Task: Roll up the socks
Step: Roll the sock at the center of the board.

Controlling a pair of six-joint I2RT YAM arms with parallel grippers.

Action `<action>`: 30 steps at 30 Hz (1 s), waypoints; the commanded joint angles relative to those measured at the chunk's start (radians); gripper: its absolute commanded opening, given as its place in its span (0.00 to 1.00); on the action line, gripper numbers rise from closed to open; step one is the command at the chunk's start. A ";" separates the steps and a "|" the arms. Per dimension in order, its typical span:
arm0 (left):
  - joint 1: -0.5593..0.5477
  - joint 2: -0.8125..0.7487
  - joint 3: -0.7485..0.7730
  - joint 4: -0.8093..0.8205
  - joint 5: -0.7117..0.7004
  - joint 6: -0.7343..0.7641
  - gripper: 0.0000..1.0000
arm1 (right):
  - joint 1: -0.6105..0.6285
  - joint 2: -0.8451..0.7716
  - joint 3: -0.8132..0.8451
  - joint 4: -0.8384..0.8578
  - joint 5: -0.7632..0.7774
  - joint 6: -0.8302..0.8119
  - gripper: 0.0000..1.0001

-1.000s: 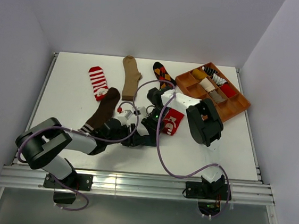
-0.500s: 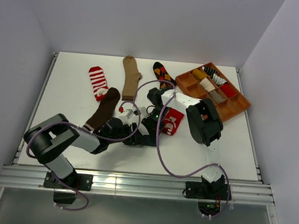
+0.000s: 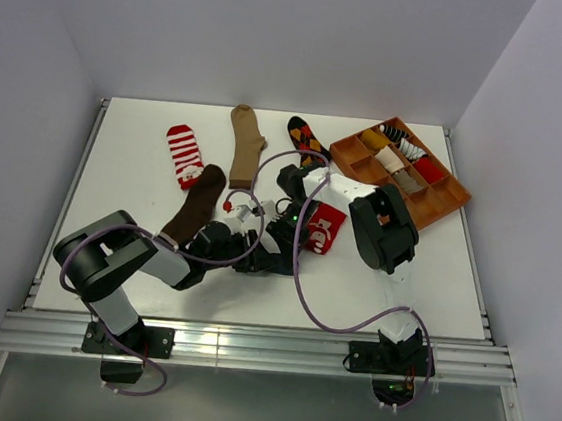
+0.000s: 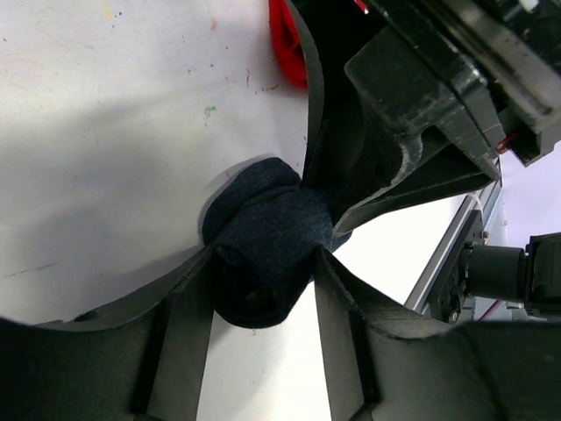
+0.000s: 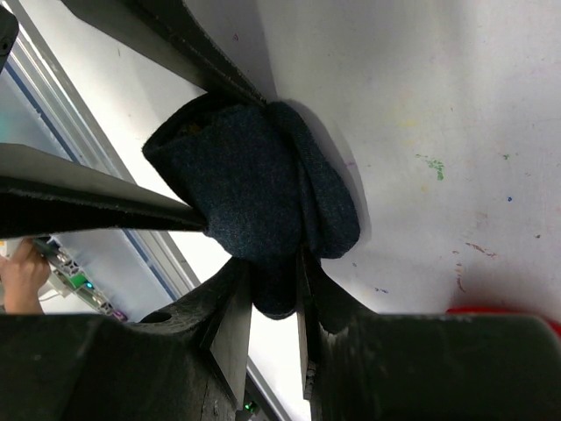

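A navy sock (image 4: pixel 267 254) is bunched into a roll between both grippers at the table's middle. My left gripper (image 4: pixel 263 281) is closing on the roll's sides; in the top view it (image 3: pixel 254 255) lies low on the table. My right gripper (image 5: pixel 273 289) is shut on a fold of the same navy sock (image 5: pixel 254 197); from above it (image 3: pixel 283 243) meets the left one. A red picture sock (image 3: pixel 321 227) lies just right of them. A dark brown sock (image 3: pixel 194 206), a red-white striped sock (image 3: pixel 184 155), a tan sock (image 3: pixel 246 144) and a black argyle sock (image 3: pixel 308 141) lie flat behind.
A brown wooden compartment tray (image 3: pixel 445 196) with several rolled socks stands at the back right. Purple cables loop over the table by the arms. The metal rail runs along the near edge.
The left arm's rear links have shifted a little right and closer to the table. Both grippers stay together on the navy sock.
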 commanded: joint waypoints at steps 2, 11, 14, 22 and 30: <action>-0.001 0.026 0.005 0.048 0.003 -0.029 0.47 | -0.005 0.070 0.002 0.187 0.145 -0.028 0.26; -0.004 0.032 0.028 -0.060 -0.019 -0.090 0.09 | -0.004 0.073 0.008 0.190 0.154 -0.022 0.26; -0.004 0.024 0.043 -0.124 -0.034 -0.098 0.00 | -0.005 0.061 -0.003 0.210 0.163 -0.011 0.28; -0.004 0.010 0.092 -0.339 -0.053 -0.089 0.00 | -0.013 0.014 -0.035 0.251 0.160 0.011 0.47; -0.004 0.013 0.144 -0.494 -0.063 -0.066 0.00 | -0.076 -0.072 -0.047 0.275 0.091 0.034 0.57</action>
